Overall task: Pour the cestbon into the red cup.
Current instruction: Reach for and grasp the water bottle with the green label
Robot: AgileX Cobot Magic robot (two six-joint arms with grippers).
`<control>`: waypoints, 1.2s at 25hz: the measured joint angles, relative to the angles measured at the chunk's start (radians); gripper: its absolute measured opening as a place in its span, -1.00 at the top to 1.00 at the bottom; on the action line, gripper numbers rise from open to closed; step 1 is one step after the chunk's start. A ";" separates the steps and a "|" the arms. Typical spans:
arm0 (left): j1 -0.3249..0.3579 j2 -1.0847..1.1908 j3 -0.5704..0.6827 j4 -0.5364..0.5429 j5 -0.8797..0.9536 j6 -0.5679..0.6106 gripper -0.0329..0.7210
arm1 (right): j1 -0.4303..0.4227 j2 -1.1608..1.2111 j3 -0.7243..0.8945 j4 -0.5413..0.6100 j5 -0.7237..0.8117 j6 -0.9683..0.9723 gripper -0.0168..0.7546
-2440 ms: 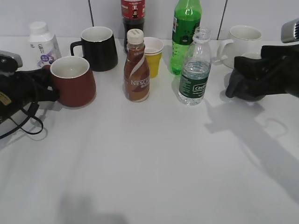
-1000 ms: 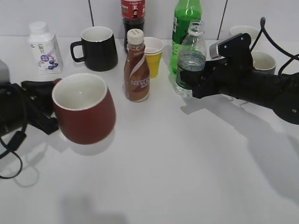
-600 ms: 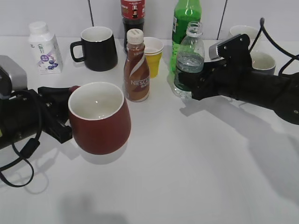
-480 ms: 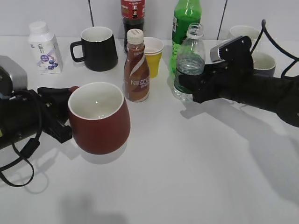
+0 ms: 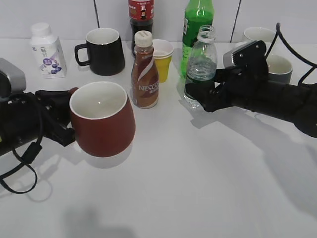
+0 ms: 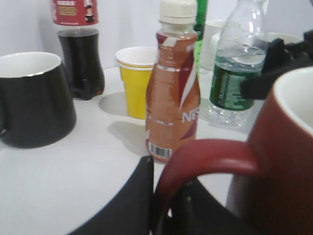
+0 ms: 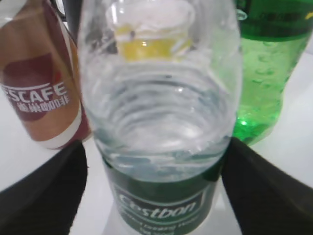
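Observation:
The red cup [image 5: 101, 119] is held off the table at the left front, tilted slightly, white inside showing. My left gripper [image 5: 67, 119] is shut on its loop handle [image 6: 210, 156]. In the left wrist view the gripper [image 6: 164, 196] pinches the handle base and the cup body [image 6: 288, 161] fills the right. The cestbon [image 5: 200, 69], capless and part full, stands almost upright right of centre. My right gripper [image 5: 203, 94] is open around its green label. In the right wrist view the bottle [image 7: 161, 122] fills the frame between the gripper's [image 7: 155, 196] dark fingers [image 7: 44, 196].
A brown Nescafe bottle [image 5: 144, 74] stands between cup and cestbon. Behind are a yellow paper cup [image 5: 162, 59], a green soda bottle [image 5: 198, 20], a cola bottle [image 5: 141, 15], a black mug [image 5: 104, 52] and a white milk bottle [image 5: 47, 49]. A grey mug [image 5: 277, 67] is behind my right arm.
My left gripper lifted the red cup and carried it forward and right, then a little back left. My right gripper opened around the cestbon and shifted it slightly left.

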 joint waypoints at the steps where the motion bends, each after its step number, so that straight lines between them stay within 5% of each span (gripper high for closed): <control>1: 0.000 0.000 0.000 -0.001 -0.002 0.000 0.75 | 0.000 0.000 0.000 0.000 -0.001 0.000 -0.72; 15: 0.000 0.000 0.000 -0.003 -0.048 0.000 0.75 | 0.000 0.072 -0.078 0.015 -0.053 0.000 -0.69; 22: 0.000 0.000 0.000 -0.005 -0.048 0.000 0.75 | 0.000 0.101 -0.112 -0.029 -0.059 0.000 -0.30; 30: 0.000 0.003 -0.047 0.029 0.020 0.000 0.75 | 0.000 0.080 -0.112 -0.147 -0.042 0.044 -0.29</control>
